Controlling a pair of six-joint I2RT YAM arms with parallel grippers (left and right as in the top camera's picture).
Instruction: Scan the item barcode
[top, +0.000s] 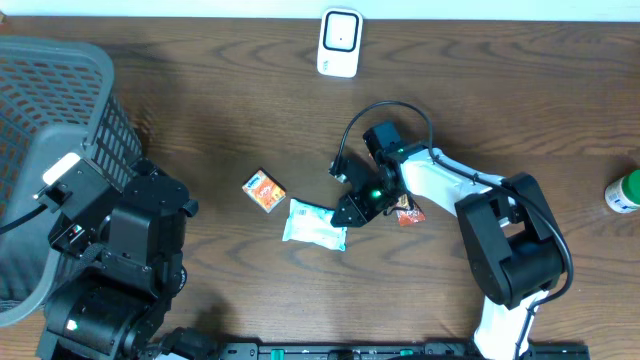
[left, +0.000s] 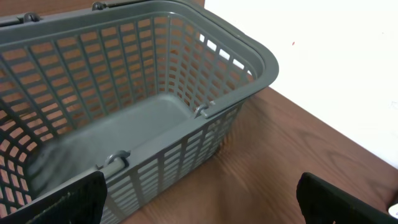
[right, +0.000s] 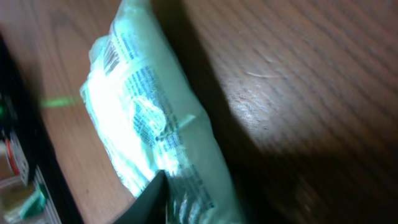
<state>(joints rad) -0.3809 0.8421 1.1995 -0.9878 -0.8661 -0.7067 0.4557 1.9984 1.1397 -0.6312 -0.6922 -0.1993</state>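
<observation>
The white pouch (top: 313, 224) is lying flat on the dark wooden bench (top: 520, 90), around the middle and a little toward the near side. The right wrist view is showing it close up, brightly lit, with small blue and dark print running along it and a patch of dark bars at one end that is too blurred to read. The right end effector (top: 347, 214) is sitting low at the pouch's right end, and one dark fingertip (right: 152, 196) is touching the pouch's printed face. The other finger is not showing, so I cannot tell whether the end effector is gripping the pouch or only resting against it. A green light is glowing on the right arm just above the end effector, and a thin green streak (right: 59, 101) is falling across the bench beside the pouch.

Just beside the pouch, to its far left, a small orange box (top: 264, 190) is lying on the bench. A small red packet (top: 408, 214) is lying to the right of the end effector, partly under the arm. A white scanner (top: 340, 42) is standing well apart at the far edge. A green-capped bottle (top: 622, 192) is showing at the right edge.

On the left, a grey plastic basket (left: 249, 56) is standing with nothing visible inside it. The left end effector (left: 199, 205) is hanging near its rim with its fingers (left: 68, 202) spread wide and gripping nothing
</observation>
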